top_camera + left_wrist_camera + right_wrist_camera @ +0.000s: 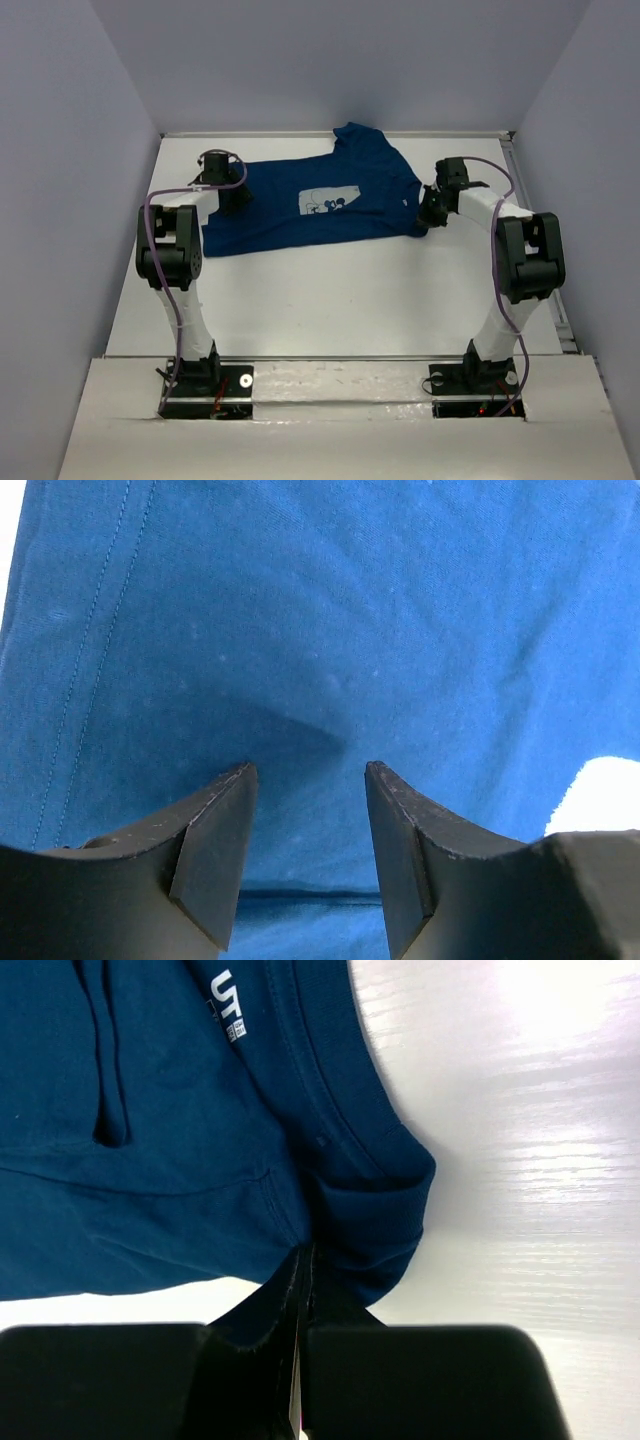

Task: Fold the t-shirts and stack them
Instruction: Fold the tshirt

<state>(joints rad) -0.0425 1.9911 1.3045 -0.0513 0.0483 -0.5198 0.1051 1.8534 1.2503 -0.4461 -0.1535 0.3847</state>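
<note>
T-shirt (300, 225) lay spread sideways on the far half of the white table (330, 300), pale print (330, 202) face up near its middle, one sleeve pointing at the back wall. Left gripper (236, 198) was over the shirt's left end. In the wrist view its jaws stood apart with flat blue cloth showing in the gap and nothing pinched between the fingers (215, 850). A stitched hem line (100, 630) ran along the left of that view, and a faint crease crossed the cloth low between the fingers. Couldn't tell whether the tips touched the fabric. Right gripper (428, 215) was at the shirt's right edge, jaws closed tight. In its wrist view the fingertips met right on a bunched fold of the ribbed edge, so it read as a pinch on the cloth. A white printed label (228, 1005) showed just inside that edge, with bare table to the right of the fold. Both arms reached in from the near corners, well apart, with the shirt between them.
</note>
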